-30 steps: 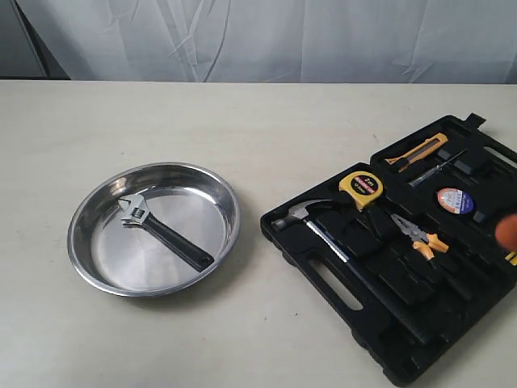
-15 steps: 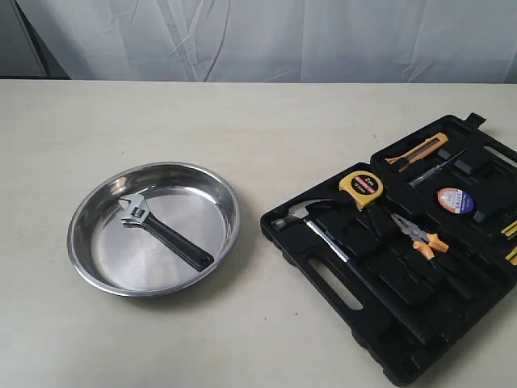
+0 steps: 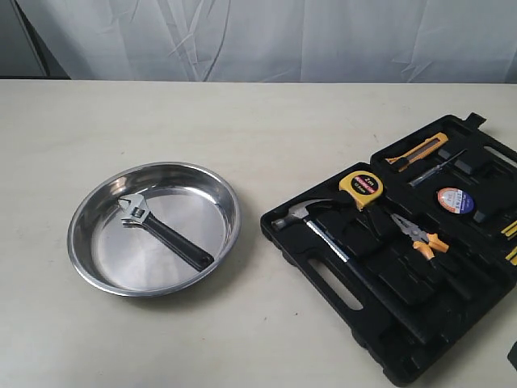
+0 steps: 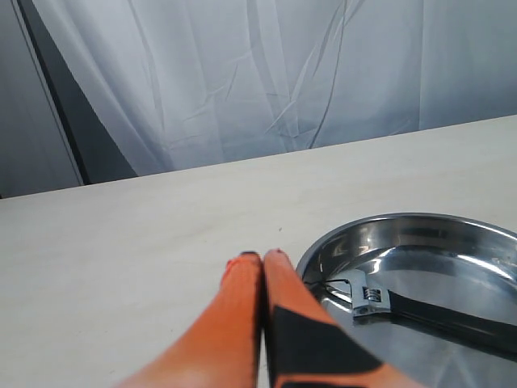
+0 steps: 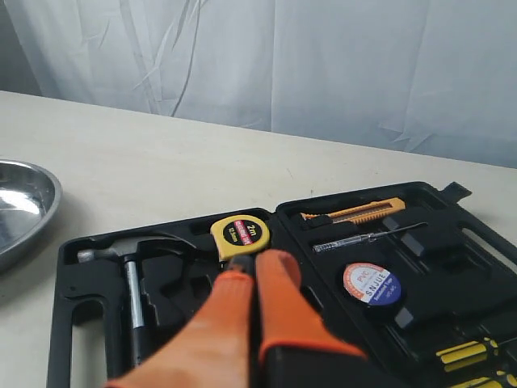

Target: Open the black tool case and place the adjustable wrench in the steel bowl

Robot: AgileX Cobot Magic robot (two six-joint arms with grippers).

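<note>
The adjustable wrench (image 3: 160, 229) lies inside the steel bowl (image 3: 85, 217) at the left of the table, silver head toward the far left rim. The black tool case (image 3: 323, 271) lies open at the right with tools in its recesses. My left gripper (image 4: 262, 257) is shut and empty, hovering beside the bowl (image 4: 339, 242) with the wrench (image 4: 420, 305) just past its fingers. My right gripper (image 5: 257, 265) is shut and empty above the open case (image 5: 89, 339), near the yellow tape measure (image 5: 240, 234). Neither gripper's fingers show in the exterior view.
The case holds a claw hammer (image 3: 311, 225), a yellow tape measure (image 3: 361, 187), orange-handled pliers (image 3: 420, 238), an orange utility knife (image 3: 418, 150), a screwdriver (image 3: 436, 168) and a tape roll (image 3: 456, 200). A white curtain hangs behind the table.
An orange fingertip seen at the right edge over the case one second ago has left the exterior view. The wrench, bowl and case have not moved.
</note>
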